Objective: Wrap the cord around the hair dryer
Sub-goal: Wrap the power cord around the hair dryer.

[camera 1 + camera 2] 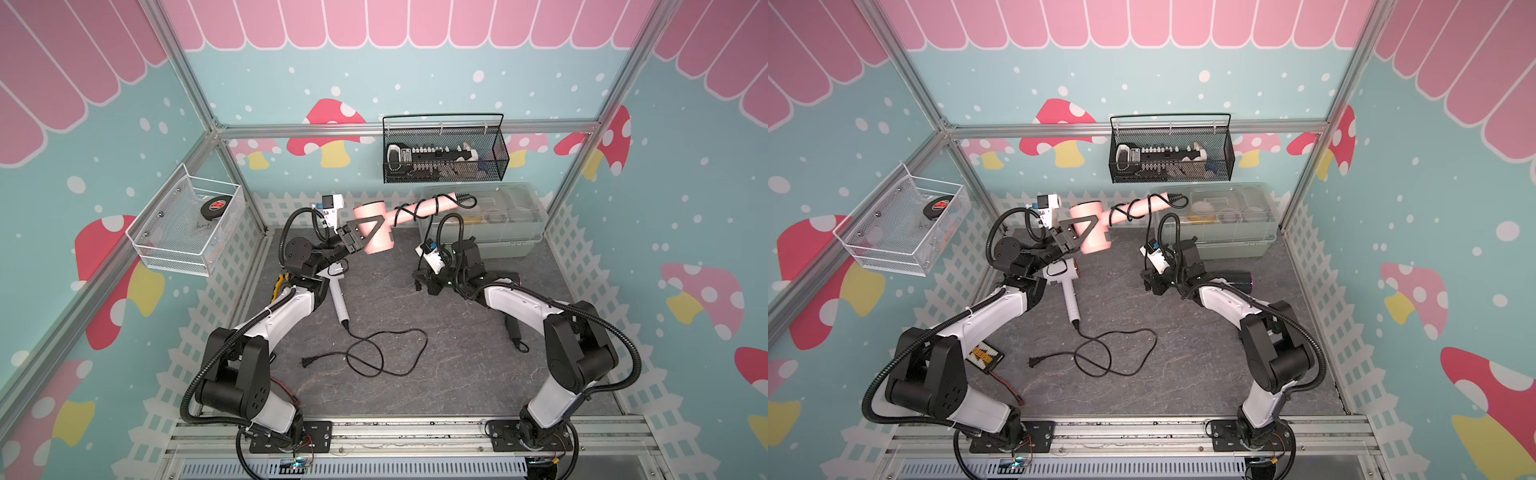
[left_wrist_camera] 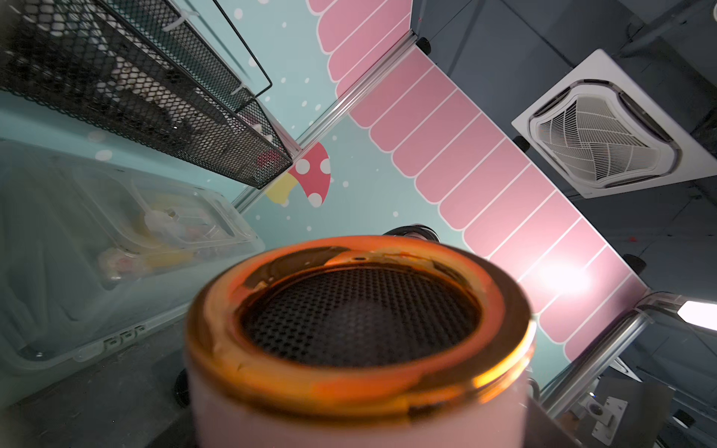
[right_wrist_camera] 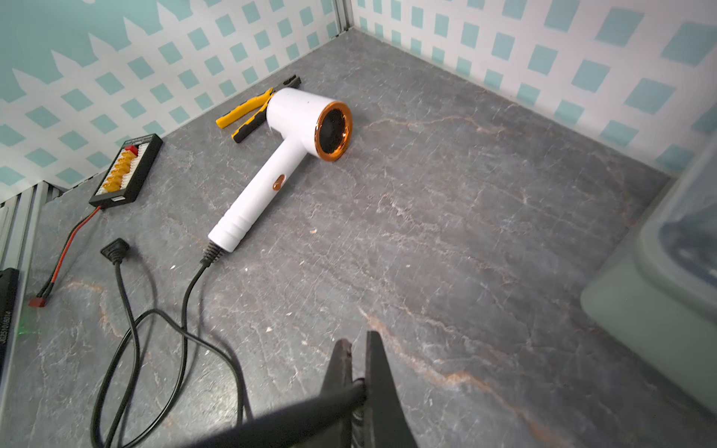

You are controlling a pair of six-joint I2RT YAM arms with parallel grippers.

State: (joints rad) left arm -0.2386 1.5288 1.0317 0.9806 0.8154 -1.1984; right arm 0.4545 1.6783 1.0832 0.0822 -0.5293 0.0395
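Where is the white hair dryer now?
The white hair dryer lies on the table beside the left arm, below the raised pink dryer in a top view, pliers by its head.

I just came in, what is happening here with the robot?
The left gripper holds the pink hair dryer by its barrel, above the table; its cord is already wound around the handle. The right gripper is shut, low over the table. A white hair dryer lies there, its cable unwound.
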